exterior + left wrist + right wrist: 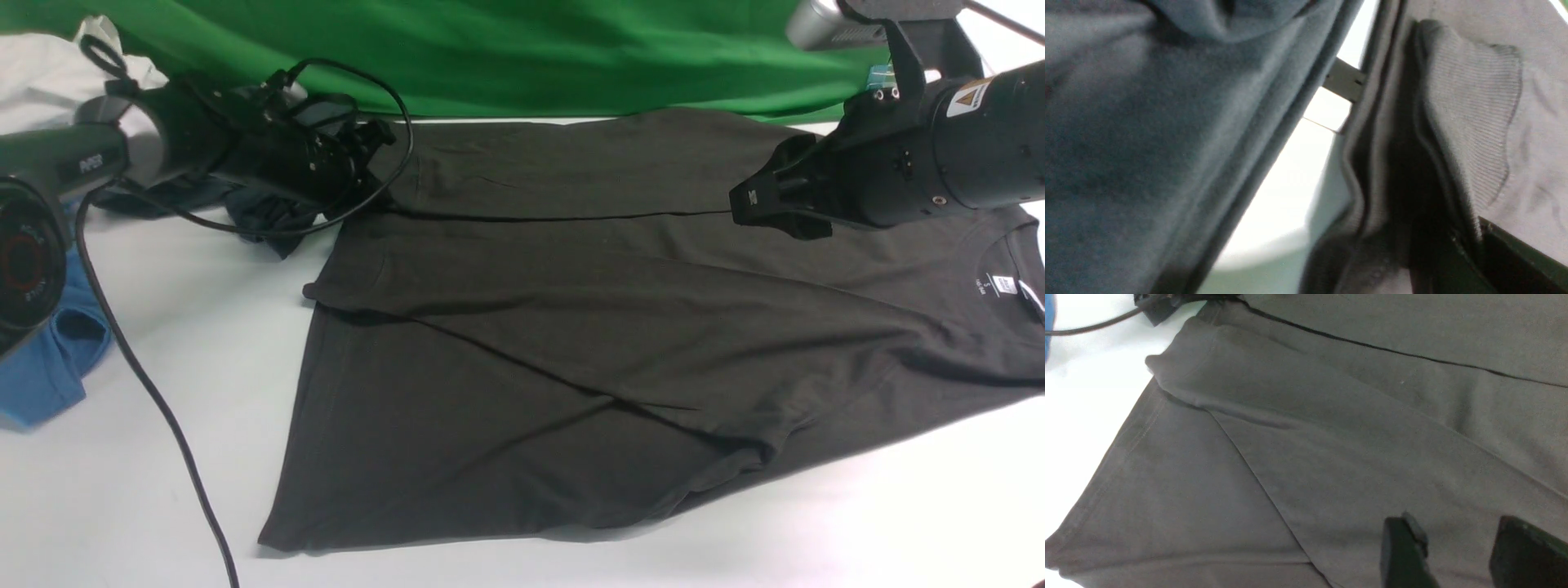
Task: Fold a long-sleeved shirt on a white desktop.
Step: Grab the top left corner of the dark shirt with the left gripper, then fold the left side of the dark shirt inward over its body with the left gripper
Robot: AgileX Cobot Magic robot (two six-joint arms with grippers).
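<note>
The long-sleeved shirt (571,343) lies flat on the white desktop (163,506), neck and white size label (998,286) to the right. One sleeve (490,286) lies folded across the body. My left gripper (377,167) is at the shirt's far left corner. In the left wrist view it (1466,241) is shut on shirt fabric just below a ribbed cuff (1474,122). My right gripper (759,204) hovers over the upper right of the shirt. In the right wrist view it (1453,535) is open with only flat cloth (1331,457) beneath.
A blue garment (49,359) lies at the left edge. A smaller dark garment (261,216) is bunched under the left arm. A black cable (163,408) runs across the table's left side. A green backdrop (531,49) closes the far side.
</note>
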